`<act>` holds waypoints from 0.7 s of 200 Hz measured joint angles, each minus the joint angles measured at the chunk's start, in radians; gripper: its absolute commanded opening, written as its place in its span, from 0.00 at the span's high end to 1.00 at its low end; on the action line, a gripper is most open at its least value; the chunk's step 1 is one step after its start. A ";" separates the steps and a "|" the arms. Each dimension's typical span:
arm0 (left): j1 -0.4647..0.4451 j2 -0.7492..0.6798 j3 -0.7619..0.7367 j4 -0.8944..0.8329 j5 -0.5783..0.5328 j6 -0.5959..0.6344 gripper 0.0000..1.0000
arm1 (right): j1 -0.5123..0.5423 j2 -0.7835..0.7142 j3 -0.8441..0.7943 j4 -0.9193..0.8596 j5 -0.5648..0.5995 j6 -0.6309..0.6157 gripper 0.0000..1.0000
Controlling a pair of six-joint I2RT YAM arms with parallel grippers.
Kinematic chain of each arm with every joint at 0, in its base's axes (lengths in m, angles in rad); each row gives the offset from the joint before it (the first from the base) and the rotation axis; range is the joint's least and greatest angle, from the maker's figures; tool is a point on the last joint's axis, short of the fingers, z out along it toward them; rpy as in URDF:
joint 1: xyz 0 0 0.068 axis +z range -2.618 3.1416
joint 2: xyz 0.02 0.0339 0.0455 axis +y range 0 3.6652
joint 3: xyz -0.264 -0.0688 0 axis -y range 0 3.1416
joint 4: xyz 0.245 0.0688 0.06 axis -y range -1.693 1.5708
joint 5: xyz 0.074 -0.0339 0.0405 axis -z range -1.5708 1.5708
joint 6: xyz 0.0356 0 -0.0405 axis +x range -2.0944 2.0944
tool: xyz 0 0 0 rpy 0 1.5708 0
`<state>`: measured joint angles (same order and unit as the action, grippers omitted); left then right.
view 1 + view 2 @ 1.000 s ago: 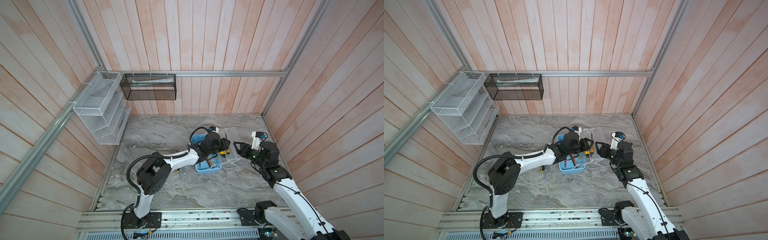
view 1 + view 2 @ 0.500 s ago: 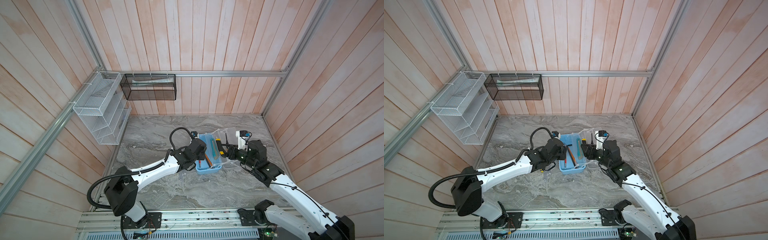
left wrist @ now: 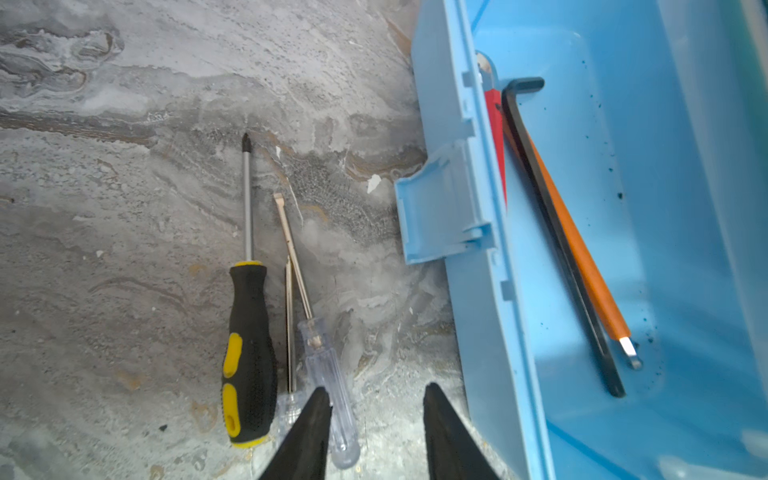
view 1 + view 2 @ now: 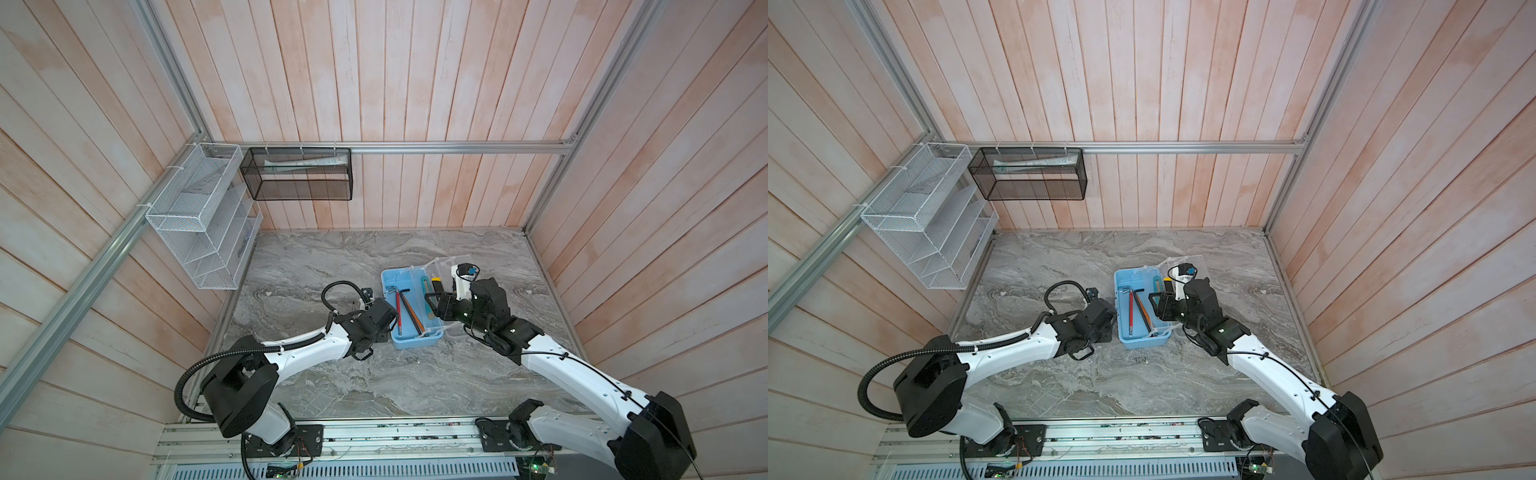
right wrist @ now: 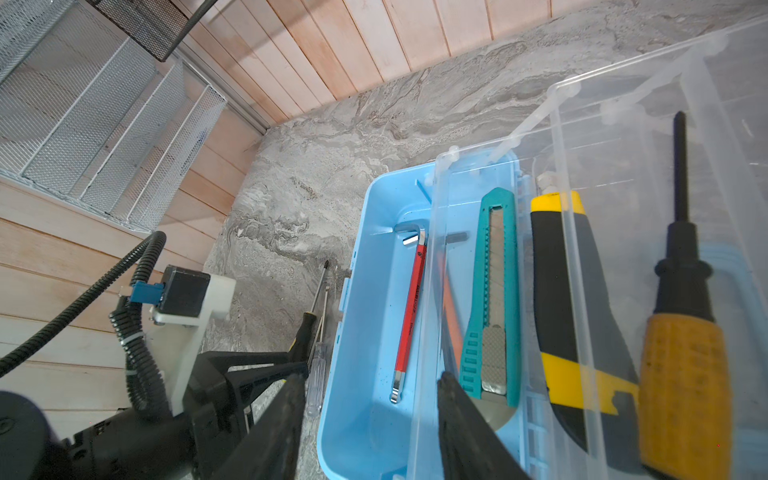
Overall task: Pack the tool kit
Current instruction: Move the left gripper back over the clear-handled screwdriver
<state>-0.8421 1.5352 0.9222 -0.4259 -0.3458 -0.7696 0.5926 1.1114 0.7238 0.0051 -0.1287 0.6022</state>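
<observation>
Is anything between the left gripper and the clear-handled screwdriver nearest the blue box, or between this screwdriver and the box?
Nothing visible separates the left gripper from that clear-handled screwdriver; its open jaws are at the handle. Toward the blue box, only the box's side wall and latch stand between.

Left arm [image 4: 307,351]: stretched low, reaching forward and inward | left gripper [image 3: 376,390]: jaws apart, nothing between them | right arm [image 4: 561,365]: angled inward, wrist raised | right gripper [image 5: 372,376]: jaws apart, unclamped
</observation>
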 measured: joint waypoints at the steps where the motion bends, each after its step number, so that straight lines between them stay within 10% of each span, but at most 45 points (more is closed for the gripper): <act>1: 0.000 0.000 0.000 0.000 0.000 0.000 0.61 | 0.000 0.000 0.000 0.000 0.000 0.000 0.49; 140: 0.022 0.113 -0.009 0.017 0.001 -0.031 0.67 | 0.000 0.035 -0.004 0.032 0.000 0.004 0.48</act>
<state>-0.8204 1.6482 0.9131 -0.4088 -0.3447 -0.8005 0.5926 1.1465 0.7200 0.0376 -0.1284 0.6060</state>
